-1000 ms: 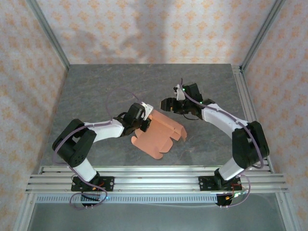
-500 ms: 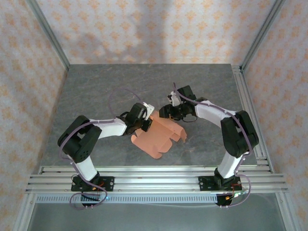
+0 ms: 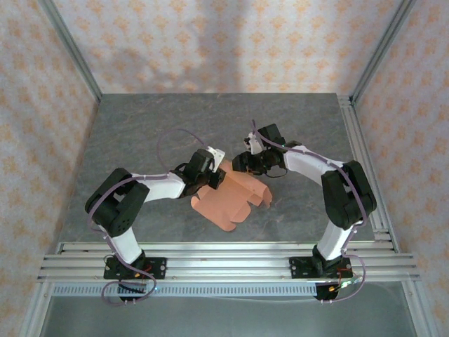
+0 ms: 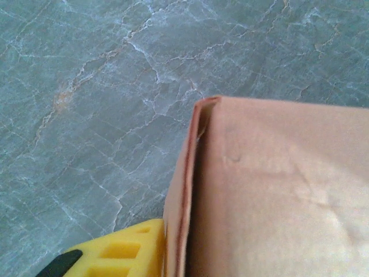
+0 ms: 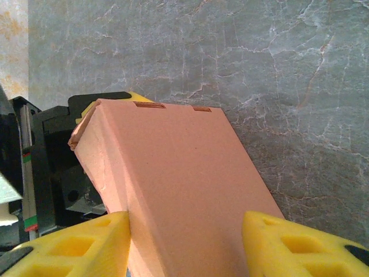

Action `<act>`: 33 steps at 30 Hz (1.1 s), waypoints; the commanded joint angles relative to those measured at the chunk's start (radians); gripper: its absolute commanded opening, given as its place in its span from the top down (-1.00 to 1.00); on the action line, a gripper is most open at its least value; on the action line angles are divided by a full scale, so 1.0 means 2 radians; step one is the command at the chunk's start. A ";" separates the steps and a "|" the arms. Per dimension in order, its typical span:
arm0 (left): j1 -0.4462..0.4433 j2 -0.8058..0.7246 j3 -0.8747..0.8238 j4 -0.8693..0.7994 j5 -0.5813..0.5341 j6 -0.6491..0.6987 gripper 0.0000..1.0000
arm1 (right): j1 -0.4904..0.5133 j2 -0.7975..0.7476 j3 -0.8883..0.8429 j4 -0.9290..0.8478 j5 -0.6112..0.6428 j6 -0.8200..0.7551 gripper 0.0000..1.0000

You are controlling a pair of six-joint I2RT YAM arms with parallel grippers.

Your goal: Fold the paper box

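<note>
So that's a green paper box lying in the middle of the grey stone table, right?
Not green. The top external view shows the paper box is salmon-orange. The rest is right: it lies in the middle of the grey stone table.

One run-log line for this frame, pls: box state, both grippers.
paper box: partly folded, on table | left gripper: at box's left edge, grip unclear | right gripper: jaws apart astride box's far end

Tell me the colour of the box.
Plain salmon-orange; the box shows best in the right wrist view.
</note>
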 commanded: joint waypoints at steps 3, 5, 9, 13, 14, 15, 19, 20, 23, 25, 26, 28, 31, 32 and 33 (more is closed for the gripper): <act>-0.004 0.009 -0.006 0.024 -0.003 -0.014 0.70 | -0.001 0.008 0.007 -0.025 0.028 0.002 -0.04; -0.004 0.010 -0.007 0.023 -0.004 -0.014 0.76 | -0.001 0.007 0.007 -0.024 0.029 0.003 -0.04; -0.004 0.009 -0.009 0.023 -0.004 -0.011 0.78 | -0.001 0.005 0.005 -0.021 0.028 0.006 -0.03; -0.004 0.007 -0.011 0.024 -0.006 -0.010 0.81 | -0.001 -0.007 -0.002 0.002 0.025 0.015 -0.03; -0.004 0.008 -0.010 0.022 -0.007 -0.009 0.80 | -0.001 -0.009 -0.004 0.008 0.023 0.016 -0.03; -0.004 0.010 -0.009 0.019 -0.007 -0.008 0.78 | -0.001 -0.011 -0.003 0.010 0.023 0.017 -0.03; -0.004 0.014 -0.017 0.034 -0.009 -0.013 0.50 | 0.000 -0.005 -0.002 0.006 0.028 0.014 -0.03; -0.004 0.012 -0.025 0.049 -0.013 -0.019 0.45 | 0.000 -0.004 -0.004 0.006 0.030 0.014 -0.03; -0.004 0.005 -0.055 0.097 -0.015 -0.037 0.34 | -0.001 -0.003 -0.009 0.010 0.033 0.016 -0.03; -0.004 0.000 -0.075 0.134 -0.013 -0.044 0.31 | -0.001 -0.005 -0.014 0.014 0.034 0.019 -0.03; -0.004 -0.002 -0.083 0.152 -0.012 -0.046 0.31 | 0.000 -0.005 -0.015 0.015 0.034 0.019 -0.03; -0.004 -0.006 -0.095 0.174 -0.015 -0.046 0.31 | 0.000 -0.006 -0.016 0.012 0.036 0.019 -0.03; -0.004 -0.011 -0.110 0.209 -0.016 -0.045 0.31 | 0.000 -0.005 -0.016 0.009 0.037 0.021 -0.03; -0.004 -0.011 -0.112 0.214 -0.014 -0.045 0.31 | -0.001 -0.005 -0.016 0.009 0.037 0.023 -0.03; -0.004 -0.010 -0.113 0.218 -0.013 -0.045 0.31 | 0.000 -0.006 -0.016 0.008 0.038 0.025 -0.03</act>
